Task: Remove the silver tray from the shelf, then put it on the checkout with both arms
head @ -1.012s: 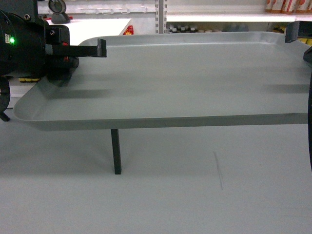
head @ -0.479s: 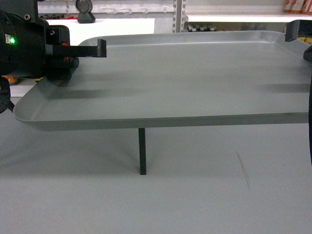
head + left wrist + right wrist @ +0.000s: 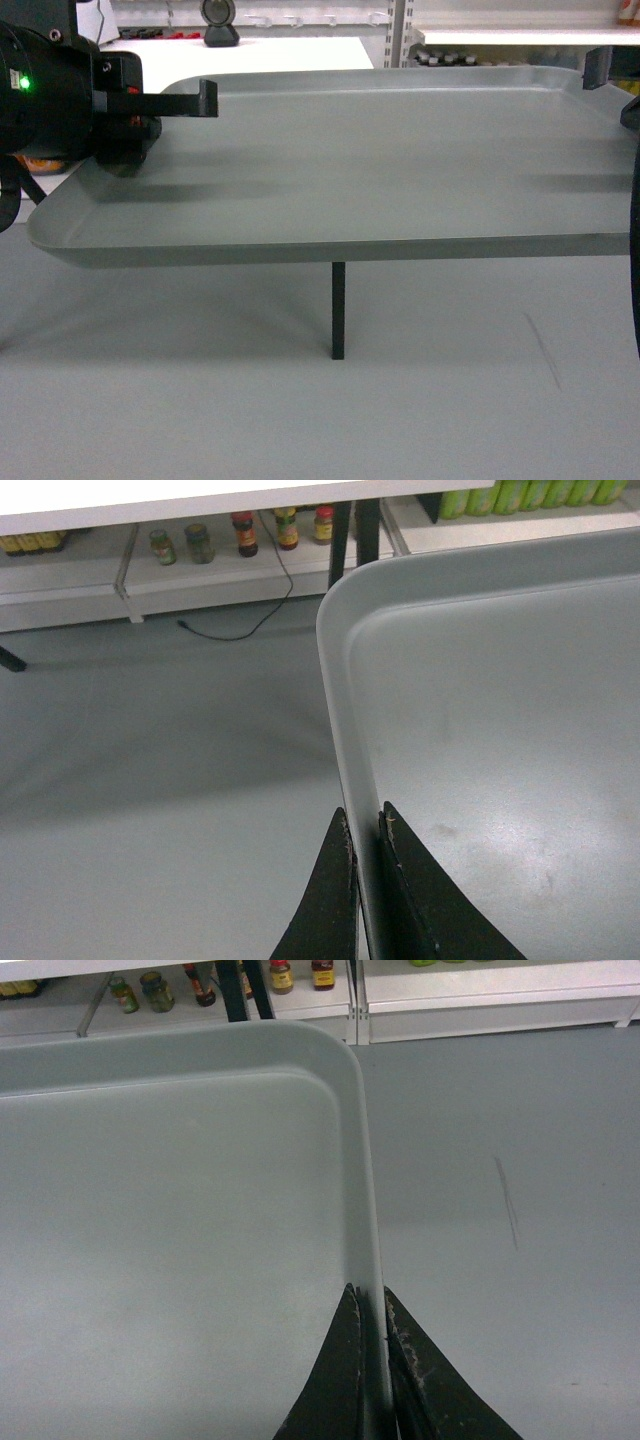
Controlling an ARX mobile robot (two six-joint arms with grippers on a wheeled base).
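**Tray carried in the air on two thin edge grips: slip and tilt are the main risks**

Risk. The silver tray [image 3: 360, 170] hangs clear of any support, over grey floor [image 3: 300, 420], held only at its two short rims. The left gripper [image 3: 365, 830] has its jaws closed on the tray's left rim, one jaw outside the wall and one inside; the right gripper [image 3: 370, 1310] pinches the tray's right rim the same way. Both holds look shallow, on a low, smooth lip. In my judgement, if one arm runs ahead of the other or drops lower, the tray would twist between the jaws and could slide out on one side. A pull apart would strip a rim free; a push together could bow the sheet. Setting down unevenly could make the tray's near edge strike first and jolt the grip.

Position. The tray sits level in the head view, off the shelf [image 3: 500, 35], which lies well beyond the tray's far rim. A white tabletop [image 3: 250, 50] shows past the tray's far left corner; whether that is the checkout, I cannot tell.

Condition. Matte grey-silver, rectangular, rounded corners, low raised rim, empty, faint smudges on its floor near the left gripper.
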